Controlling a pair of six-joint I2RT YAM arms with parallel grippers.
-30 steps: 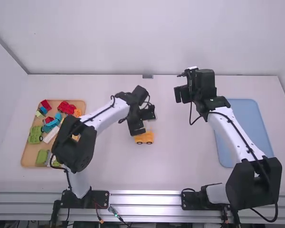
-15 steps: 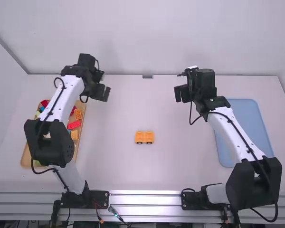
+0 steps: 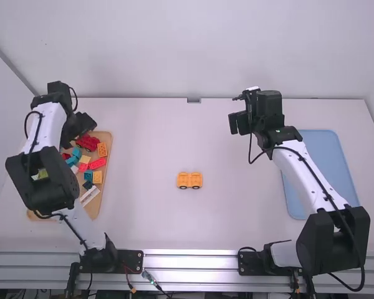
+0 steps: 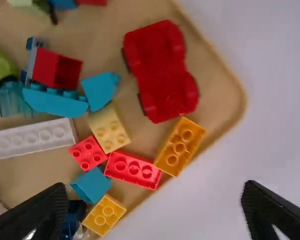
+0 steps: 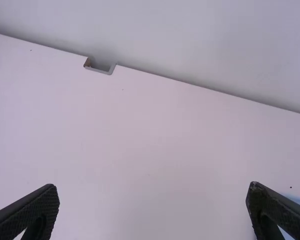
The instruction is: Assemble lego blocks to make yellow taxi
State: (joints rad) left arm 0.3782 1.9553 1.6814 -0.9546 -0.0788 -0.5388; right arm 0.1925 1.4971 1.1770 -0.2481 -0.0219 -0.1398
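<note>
Fingers apart, your left gripper [image 3: 80, 129] hangs by the far end of a tan rectangular tray [image 3: 95, 208] of plastic bricks [image 4: 132, 170]; the boxy orange wheeled block [image 3: 189, 180] sits well to its right. Your right gripper [image 3: 239, 123] also hangs spread.

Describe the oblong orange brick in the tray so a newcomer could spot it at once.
Find the tan tray at the table's left. Near its edge facing the table's middle, beside the wheeled red car base, lies the orange brick. Its oblong shape sets it apart from the squarish pale yellow brick nearby, its orange from the red bricks.
</note>
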